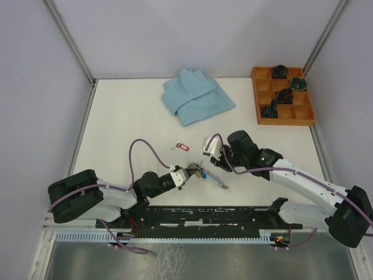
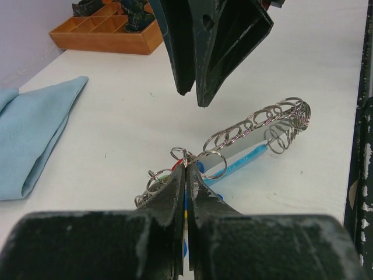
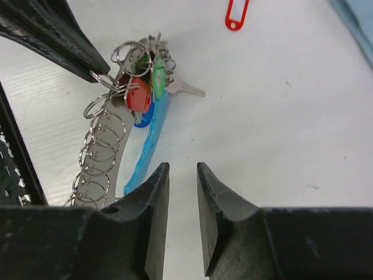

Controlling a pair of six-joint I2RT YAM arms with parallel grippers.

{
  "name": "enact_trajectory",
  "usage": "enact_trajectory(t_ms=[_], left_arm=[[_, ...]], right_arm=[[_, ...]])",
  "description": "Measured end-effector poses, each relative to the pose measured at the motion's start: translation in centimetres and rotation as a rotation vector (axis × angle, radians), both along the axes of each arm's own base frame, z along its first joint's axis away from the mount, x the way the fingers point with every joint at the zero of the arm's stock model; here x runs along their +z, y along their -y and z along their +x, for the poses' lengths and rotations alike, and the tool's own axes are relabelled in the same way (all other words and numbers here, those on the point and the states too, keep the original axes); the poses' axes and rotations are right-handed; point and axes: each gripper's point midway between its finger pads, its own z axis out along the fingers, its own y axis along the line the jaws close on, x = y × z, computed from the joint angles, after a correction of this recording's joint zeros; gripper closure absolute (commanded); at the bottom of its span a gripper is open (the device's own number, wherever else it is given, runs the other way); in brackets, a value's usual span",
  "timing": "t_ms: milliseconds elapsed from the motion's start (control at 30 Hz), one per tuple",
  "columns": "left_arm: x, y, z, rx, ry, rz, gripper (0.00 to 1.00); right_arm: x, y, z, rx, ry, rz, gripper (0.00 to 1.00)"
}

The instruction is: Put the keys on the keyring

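Right claw [image 3: 182, 169] parted, empty, beside keyring [image 3: 99, 146]; keys [image 3: 148, 81] bunched.

The keyring [image 1: 217, 180] lay near the front of the table [image 1: 116, 116], keys [image 1: 200, 171] bunched at its left end; another key [image 1: 180, 146] behind, cloth [image 1: 197, 96] farther back, tray [image 1: 285, 122] far right.

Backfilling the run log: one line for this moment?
left tool: shut on keyring | right tool: open, empty, over keyring | red-tagged key: loose, off ring
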Motion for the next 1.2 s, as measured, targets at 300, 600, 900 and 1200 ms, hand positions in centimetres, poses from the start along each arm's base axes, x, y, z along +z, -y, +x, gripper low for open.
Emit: enact_trajectory(t_ms=[300, 600, 900, 1200], left_arm=[[0.0, -0.5, -0.9, -0.065, 0.033, 0.063, 0.97], [-0.2, -1.6, -1.0, -0.137, 0.097, 0.141, 0.97], [-1.2, -2.1, -1.3, -0.221, 0.089, 0.194, 0.97], [-1.3, -1.9, -1.6, -0.262, 0.087, 0.202, 0.97]], right_arm=[[1.3, -2.1, 0.3, 0.205, 0.119, 0.156, 0.59], [1.4, -3.6, -1.3, 0.465, 0.146, 0.230, 0.53], [1.8, -5.8, -1.8, 0.637, 0.156, 0.279, 0.55], [0.7, -7.1, -3.0, 0.734, 0.134, 0.261, 0.58]])
